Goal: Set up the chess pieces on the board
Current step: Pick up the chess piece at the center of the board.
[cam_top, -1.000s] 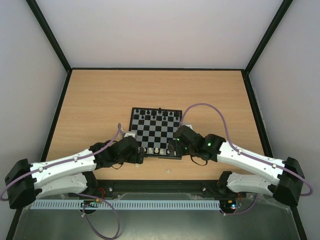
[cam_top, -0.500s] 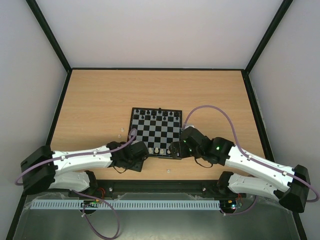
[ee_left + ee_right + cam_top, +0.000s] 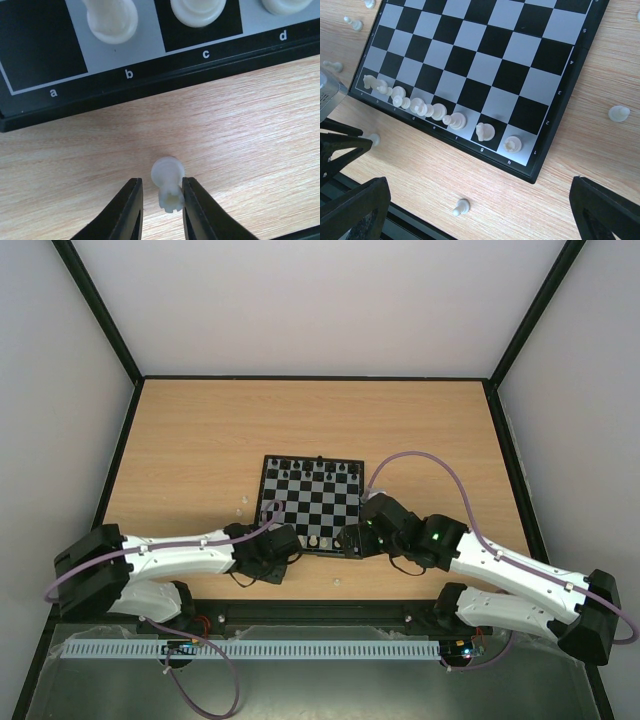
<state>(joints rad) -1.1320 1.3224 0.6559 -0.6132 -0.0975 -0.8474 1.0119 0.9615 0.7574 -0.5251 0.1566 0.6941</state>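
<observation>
Drawn in over the last second, the left arm's rear joint now sits closer to the board (image 3: 150, 87), with the left tool (image 3: 161, 181) low off its near corner. The right arm has shifted only slightly. Between the left tool's fingers (image 3: 131, 212) stands a whitish rook (image 3: 168, 186), upright on its base on the worktop (image 3: 250, 145), battlements up. The opening is narrow: one finger touches the piece and the other stands just clear of it, so nothing is clamped yet. Just ahead of the tool runs the board's black frame. Beyond the frame, the corner square marked "a" stands vacant beside white pieces (image 3: 111, 20) on b, c and d. The right tool (image 3: 477, 182) hangs spread wide above the board's other near corner, carrying nothing, with a loose pawn (image 3: 461, 206) on the wood beneath it.

The rook looks light, hard and smooth, and is likely to tip or squirt out under an off-centre pinch. The waist between base and crown appears the safest hold. Already upright, it will need no righting. The wood-grain worktop is level, but room is tight: the raised frame is close ahead, and the b-file neighbour stands beside the target square. Pale walls (image 3: 300, 310) enclose the work area.
</observation>
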